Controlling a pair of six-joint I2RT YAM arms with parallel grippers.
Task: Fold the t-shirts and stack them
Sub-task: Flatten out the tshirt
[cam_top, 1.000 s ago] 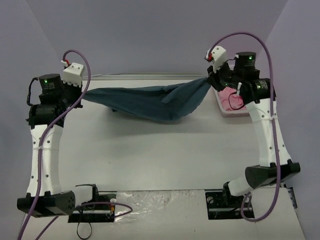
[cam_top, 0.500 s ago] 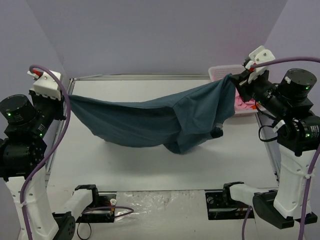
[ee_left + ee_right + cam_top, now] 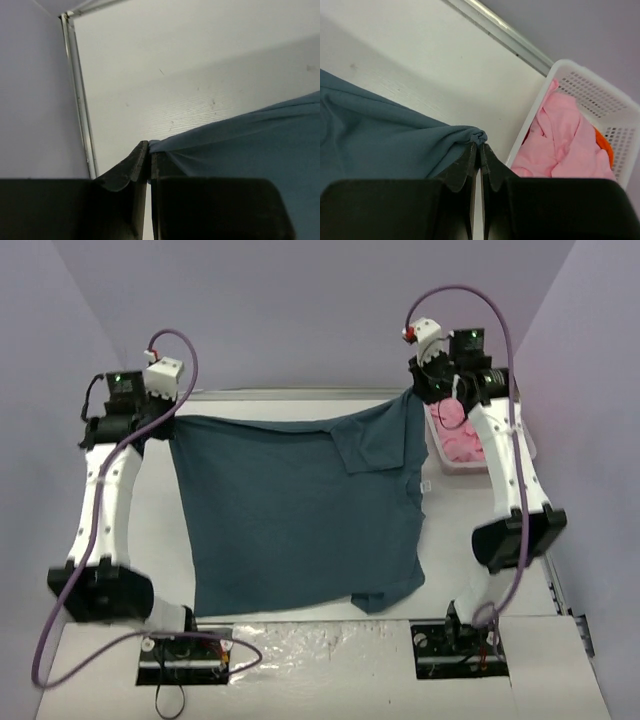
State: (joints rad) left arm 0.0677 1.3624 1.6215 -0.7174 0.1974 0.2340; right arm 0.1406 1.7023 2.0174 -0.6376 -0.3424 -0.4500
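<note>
The dark teal-blue t-shirt [image 3: 300, 510] hangs spread out over the table, its far edge stretched between both arms and one sleeve folded over near the far right. My left gripper [image 3: 168, 412] is shut on its far left corner [image 3: 156, 145]. My right gripper [image 3: 418, 392] is shut on its far right corner [image 3: 479, 136]. The pink t-shirt [image 3: 565, 145] lies crumpled in the white lattice basket [image 3: 440, 455] at the far right, just beside my right gripper [image 3: 479, 146].
Something orange [image 3: 604, 145] shows in the basket next to the pink cloth. A metal rail [image 3: 80, 100] borders the table's left and far edges. Purple walls stand close around. The arm bases [image 3: 460, 645] sit at the near edge.
Both arms swung from the near, raised stance back to the far edge, pulling the teal shirt out of its hanging sag and spreading it out over the table.
</note>
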